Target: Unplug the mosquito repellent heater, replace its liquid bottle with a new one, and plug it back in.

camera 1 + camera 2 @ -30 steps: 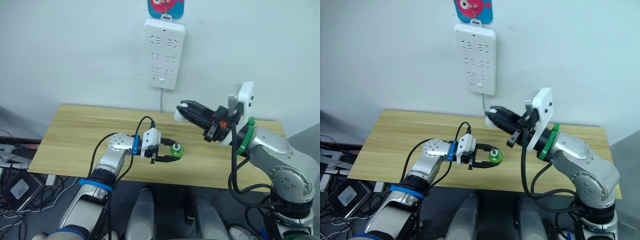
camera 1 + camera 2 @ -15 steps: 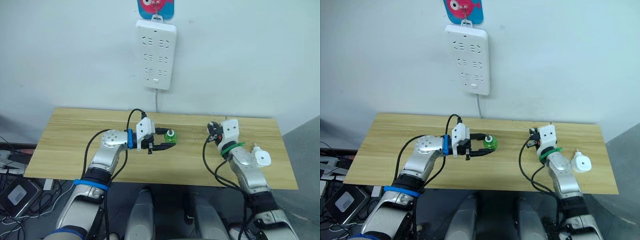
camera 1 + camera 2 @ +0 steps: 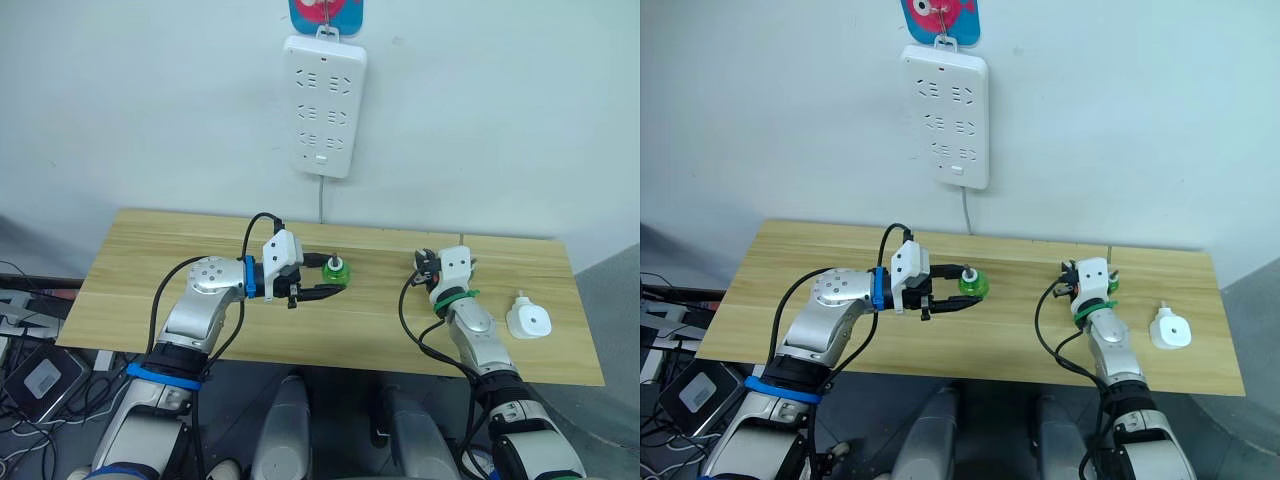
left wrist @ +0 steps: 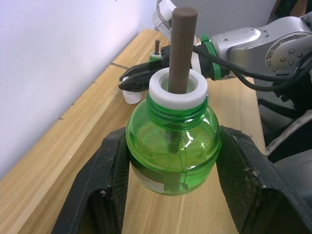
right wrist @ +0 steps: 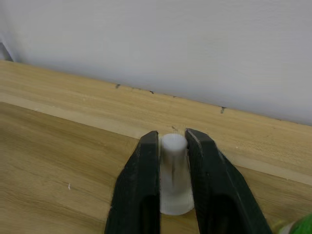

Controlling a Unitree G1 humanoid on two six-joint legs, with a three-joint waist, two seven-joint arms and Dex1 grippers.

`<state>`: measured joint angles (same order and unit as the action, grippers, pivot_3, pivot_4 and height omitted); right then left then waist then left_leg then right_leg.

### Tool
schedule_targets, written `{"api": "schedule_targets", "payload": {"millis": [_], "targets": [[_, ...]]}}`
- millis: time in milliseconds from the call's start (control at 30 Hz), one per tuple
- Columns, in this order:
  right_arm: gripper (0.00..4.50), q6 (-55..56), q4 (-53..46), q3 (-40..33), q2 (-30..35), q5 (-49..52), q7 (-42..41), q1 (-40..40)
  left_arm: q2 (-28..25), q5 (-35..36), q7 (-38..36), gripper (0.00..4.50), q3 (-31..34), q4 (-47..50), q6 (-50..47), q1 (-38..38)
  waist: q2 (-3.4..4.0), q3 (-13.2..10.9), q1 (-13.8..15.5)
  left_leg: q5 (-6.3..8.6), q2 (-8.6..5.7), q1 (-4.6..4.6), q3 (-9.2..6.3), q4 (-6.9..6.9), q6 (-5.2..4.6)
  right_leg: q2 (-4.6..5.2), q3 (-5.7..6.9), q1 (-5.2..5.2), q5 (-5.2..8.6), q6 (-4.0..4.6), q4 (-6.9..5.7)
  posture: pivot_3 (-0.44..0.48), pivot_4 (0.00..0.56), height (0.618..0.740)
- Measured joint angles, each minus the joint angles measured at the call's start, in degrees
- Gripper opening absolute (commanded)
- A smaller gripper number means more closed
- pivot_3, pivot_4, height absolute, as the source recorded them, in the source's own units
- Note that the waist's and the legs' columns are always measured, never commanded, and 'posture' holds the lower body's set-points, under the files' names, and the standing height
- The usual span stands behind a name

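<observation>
My left gripper (image 3: 328,277) is shut on a green liquid bottle (image 4: 171,146) with a white neck and a brown wick, and holds it upright just above the table's middle. The mosquito repellent heater (image 3: 528,320), white with a round hole facing up, lies on the table at the far right, apart from both grippers. My right gripper (image 5: 172,140) is down at the table to the left of the heater. It is shut on a small white cap (image 5: 174,195) that stands on the wood.
A long white power strip (image 3: 325,105) hangs on the wall above the table's back edge, its cord running down behind the wooden table (image 3: 150,260). Cables and boxes lie on the floor at the left.
One second ago my right gripper held a white thing in the air. Now the heater lies at the table's right and that gripper is low, shut on the cap. My left gripper still holds the bottle.
</observation>
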<state>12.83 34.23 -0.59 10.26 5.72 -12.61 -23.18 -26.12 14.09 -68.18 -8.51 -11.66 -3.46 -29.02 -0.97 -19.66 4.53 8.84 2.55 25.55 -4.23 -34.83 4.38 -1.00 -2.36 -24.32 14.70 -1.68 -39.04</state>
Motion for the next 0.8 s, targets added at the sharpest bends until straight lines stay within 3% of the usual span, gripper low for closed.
{"api": "schedule_targets", "payload": {"millis": [167,267,533,633,800], "targets": [[3.58,0.2,-6.1,0.1,1.2,-0.6,-0.5,3.2,1.2,0.0,-0.1,2.21,-0.2,-0.9,0.4,-1.1,0.03,0.0,0.0,0.0,0.0,0.03,0.01,0.02,0.0,0.0,-0.01,-0.03,0.01,0.01,0.02,0.282,0.365,0.74],[4.46,-3.8,-17.5,0.3,2.6,0.3,-2.6,7.1,1.8,-0.3,-0.2,2.21,-0.4,-3.1,1.6,-1.5,0.05,0.0,-0.1,0.0,0.01,0.06,0.01,0.03,0.0,0.01,-0.02,-0.06,0.01,0.0,0.02,0.262,0.359,0.74],[4.46,-34.7,-56.6,5.5,16.7,20.8,-20.4,15.8,3.4,-0.7,-3.9,2.21,-1.9,-7.6,8.0,-3.0,0.07,0.0,-0.1,0.0,0.02,0.16,-0.03,0.0,0.0,0.05,0.02,-0.08,0.03,0.04,0.09,0.229,0.313,0.74],[4.46,-42.5,-63.1,5.8,19.5,25.6,-22.2,15.1,4.9,-0.9,-5.2,2.21,-2.4,-10.6,10.7,-4.5,0.04,0.1,-0.1,0.0,0.01,0.16,-0.05,-0.03,0.0,0.04,0.06,-0.07,0.03,0.03,0.08,0.226,0.305,0.74],[4.46,-48.3,-65.5,9.3,16.6,26.9,-20.3,10.0,7.4,-1.2,-6.3,2.21,-3.0,-13.1,13.9,-7.6,-0.01,0.1,-0.1,0.0,-0.04,0.24,-0.05,-0.04,0.0,0.04,0.09,-0.08,0.01,0.0,0.12,0.226,0.286,0.74]]}}
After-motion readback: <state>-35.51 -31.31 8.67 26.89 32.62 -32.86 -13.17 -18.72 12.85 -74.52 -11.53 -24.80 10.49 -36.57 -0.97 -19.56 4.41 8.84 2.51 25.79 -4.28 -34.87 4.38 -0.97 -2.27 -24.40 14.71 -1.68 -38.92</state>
